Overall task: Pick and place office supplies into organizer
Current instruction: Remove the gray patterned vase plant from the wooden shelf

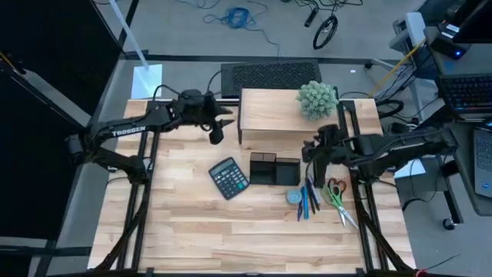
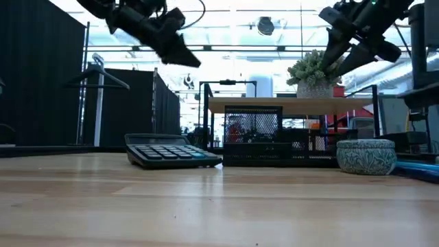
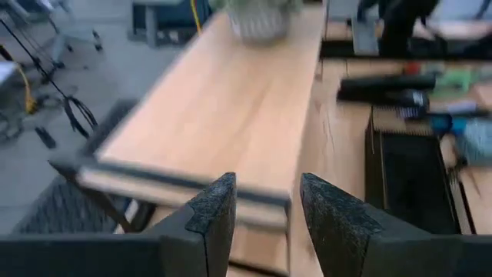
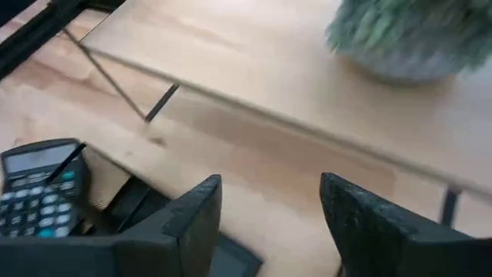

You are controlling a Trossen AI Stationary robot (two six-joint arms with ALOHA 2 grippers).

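Left gripper (image 1: 218, 129): hanging above the table (image 1: 184, 223) just beside the riser's (image 1: 273, 115) left end, well apart from all supplies. Fingers (image 3: 211, 219) standing parted with a clear gap in the left wrist view, holding nothing.

Right gripper (image 1: 317, 163): hanging above the organizer's (image 1: 274, 169) right edge, in front of the riser. Fingers (image 4: 196, 219) standing parted in the right wrist view, gripping nothing. Showing high above the table in the low view (image 2: 343, 51), clear of everything beneath.

Organizer: sitting on the table just in front of the riser, near the calculator's (image 1: 229, 178) right side. Appearing as a black mesh tray in the low view (image 2: 264, 137). Contents not discernible.

Pens (image 1: 307, 201): lying on the table in a close bunch, to the right of and slightly in front of the organizer, outside it.

Scissors (image 1: 337, 198): lying flat on the table just right of the pens, red and green handles pointing toward the riser, blades pointing toward the table's front edge.

Disc (image 1: 294, 197): resting on the table just left of the pens, near the organizer's front right corner, outside it. Showing as a patterned round piece at the right in the low view (image 2: 365, 156).

Plant (image 1: 317, 98): sitting on the riser's right end.

Calculator: lying tilted on the table, left of the organizer.
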